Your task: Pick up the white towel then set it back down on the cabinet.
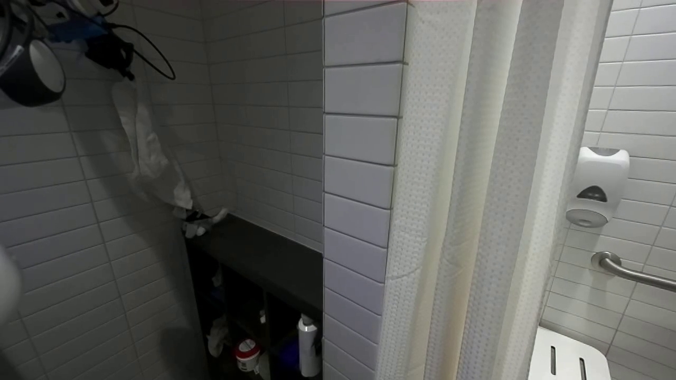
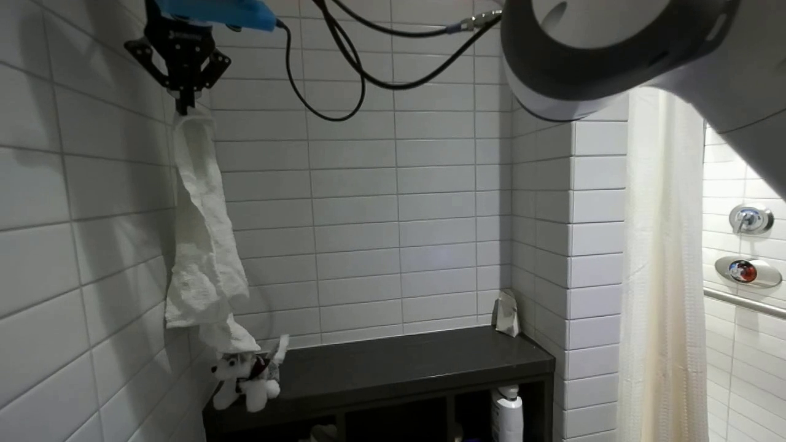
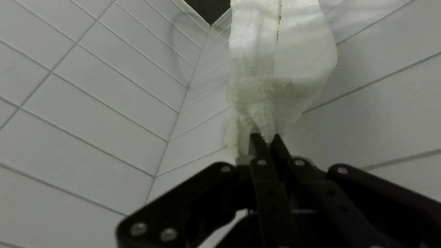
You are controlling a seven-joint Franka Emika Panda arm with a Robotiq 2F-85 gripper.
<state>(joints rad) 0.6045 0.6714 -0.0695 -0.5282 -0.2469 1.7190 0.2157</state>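
The white towel (image 2: 206, 227) hangs long and narrow beside the tiled wall. My gripper (image 2: 185, 107) is shut on its top end, high above the cabinet. In an exterior view the gripper (image 1: 128, 76) and towel (image 1: 148, 153) also show. The wrist view shows the towel (image 3: 279, 69) running from between the nearly closed fingers (image 3: 268, 137). Its lower end hangs down to a white plush toy (image 2: 242, 377) at the left end of the dark cabinet top (image 2: 399, 362). I cannot tell if towel and toy touch. The cabinet top (image 1: 264, 248) shows in both exterior views.
Tiled walls stand close beside and behind the gripper. A small pale packet (image 2: 507, 314) stands at the cabinet's far right corner. A white bottle (image 1: 309, 345) and a red-lidded tub (image 1: 247, 354) sit in the cabinet's compartments. A pale curtain (image 1: 475, 184) hangs beyond the wall's edge.
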